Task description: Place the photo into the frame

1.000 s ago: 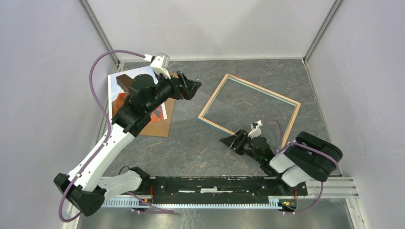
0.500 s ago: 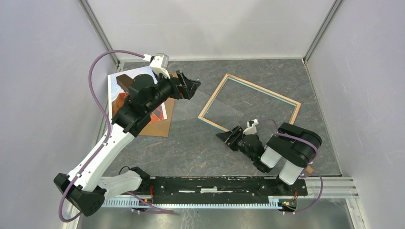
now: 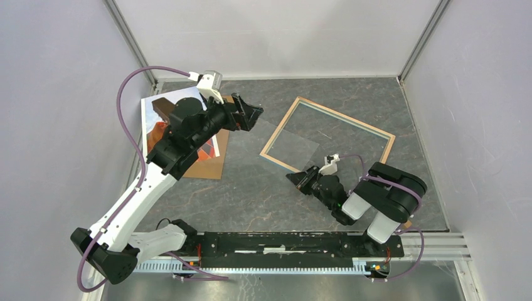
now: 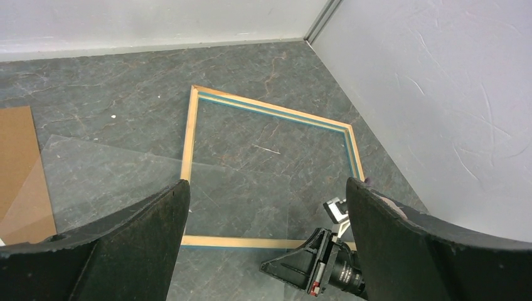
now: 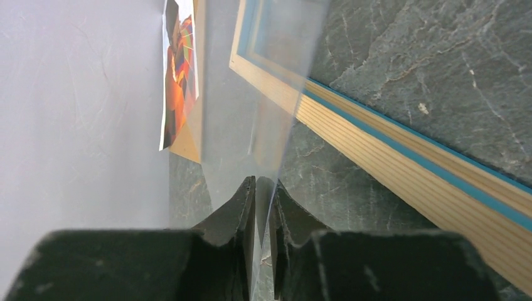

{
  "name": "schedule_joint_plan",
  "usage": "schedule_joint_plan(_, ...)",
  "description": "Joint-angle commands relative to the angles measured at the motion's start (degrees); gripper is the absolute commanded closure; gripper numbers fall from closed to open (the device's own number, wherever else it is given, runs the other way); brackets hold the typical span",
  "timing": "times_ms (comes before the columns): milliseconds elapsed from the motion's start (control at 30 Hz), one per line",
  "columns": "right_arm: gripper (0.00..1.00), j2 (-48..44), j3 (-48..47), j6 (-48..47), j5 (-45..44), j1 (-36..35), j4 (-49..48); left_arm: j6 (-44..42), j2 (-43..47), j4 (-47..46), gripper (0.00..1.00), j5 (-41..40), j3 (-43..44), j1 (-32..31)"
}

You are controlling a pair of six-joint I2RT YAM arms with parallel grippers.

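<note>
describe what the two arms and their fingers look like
The left arm and right arm have white shells with black joints. A purple cable loops along each. The fingers are matte black, tapering wedges.

- Found bare bench [image 3: 251, 194] between the two arm bases and the clear sheet [image 4: 157, 188], wide enough to pass through.
- Met the clear sheet across the middle, overlapping the left corner of the frame [image 3: 347, 116] and clamped at its near edge by the right end effector [image 3: 296, 179].
- Saw open room inside the frame's far half and on the strip up to the back wall [image 3: 276, 37].
- Noted the left arm [image 3: 157, 182] covering much of the photo [image 3: 152, 119] and the backing board [image 3: 210, 164] from above.
- Noted the left end effector [image 3: 254, 113], spread wide, above the gap between board and frame.
- Found little room between the frame's right corner and the right wall [image 3: 483, 125].
</note>
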State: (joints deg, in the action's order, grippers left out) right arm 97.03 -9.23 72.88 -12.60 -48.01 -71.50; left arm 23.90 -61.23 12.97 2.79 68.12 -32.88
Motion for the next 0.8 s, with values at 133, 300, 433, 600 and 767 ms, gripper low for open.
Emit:
schedule_joint_plan(133, 1.00, -6.57, -1.61, -2.75, 0.11, 1.12, 4.09, -2.61, 0.26, -1.08, 0.01, -1.64, 0.48, -0.19)
schedule_joint_plan(300, 1.00, -9.00, -3.16, -5.15, 10.56, 7.73, 9.95, -2.25, 0.41, -1.05, 0.02, -1.40, 0.44, -0.23)
schedule_joint_plan(433, 1.00, -10.10, -1.81, -5.58, 20.56, 15.02, 9.64, -1.84, 0.15, -1.02, 0.02, -0.96, 0.44, -0.25)
schedule_joint_plan(600, 1.00, -16.83, -3.63, -12.25, 28.12, 25.09, 24.17, -1.68, -0.20, -1.05, 0.02, -0.86, 0.44, -0.28)
schedule_joint_plan(767, 1.00, -22.40, -10.13, -23.92, 33.15, 35.75, 47.06, -1.49, -0.20, -1.01, 0.04, -0.52, 0.53, -0.27)
